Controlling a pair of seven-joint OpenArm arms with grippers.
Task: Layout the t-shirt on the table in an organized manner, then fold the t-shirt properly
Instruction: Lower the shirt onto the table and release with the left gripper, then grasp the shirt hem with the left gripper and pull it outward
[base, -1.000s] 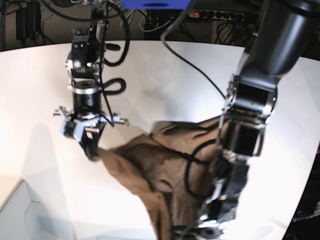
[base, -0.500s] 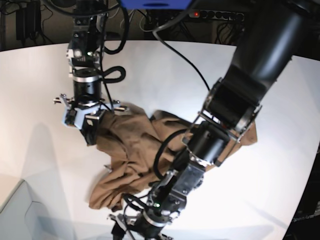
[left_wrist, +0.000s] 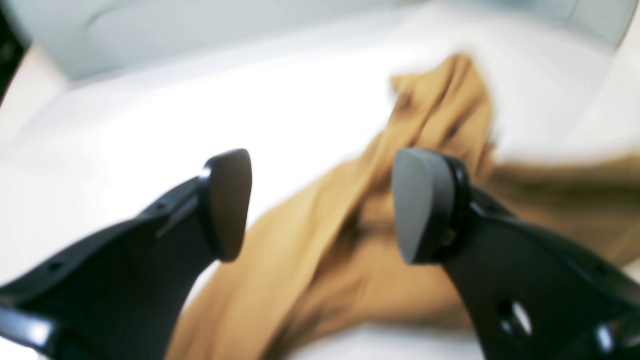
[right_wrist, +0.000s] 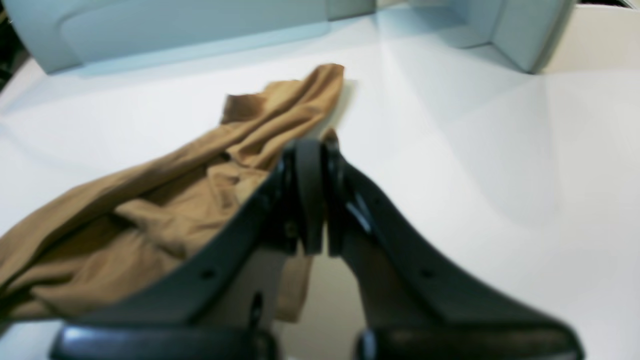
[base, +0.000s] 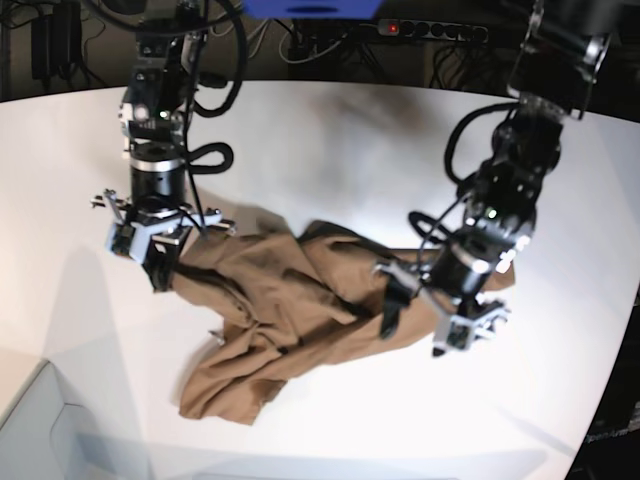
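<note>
The brown t-shirt (base: 290, 310) lies crumpled in a heap on the white table (base: 330, 140). My right gripper (base: 160, 272) is at the heap's left corner, shut on a fold of the t-shirt (right_wrist: 150, 210). In the right wrist view, cloth pokes out above and below the closed right gripper (right_wrist: 310, 195). My left gripper (base: 415, 325) hovers over the heap's right side, open. In the left wrist view its fingers (left_wrist: 227, 205) stand wide apart with nothing between them, and the blurred t-shirt (left_wrist: 310, 250) lies below the left gripper (left_wrist: 320, 205).
A pale grey box (base: 30, 430) stands at the table's near left corner. Cables and a power strip (base: 430, 30) run behind the far edge. Bare tabletop (right_wrist: 475, 175) stretches left of the right gripper.
My left gripper opened, let go of the t-shirt and swung from the front edge to the right. The shirt dropped into a flatter heap. The right gripper shifted slightly left, still gripping.
</note>
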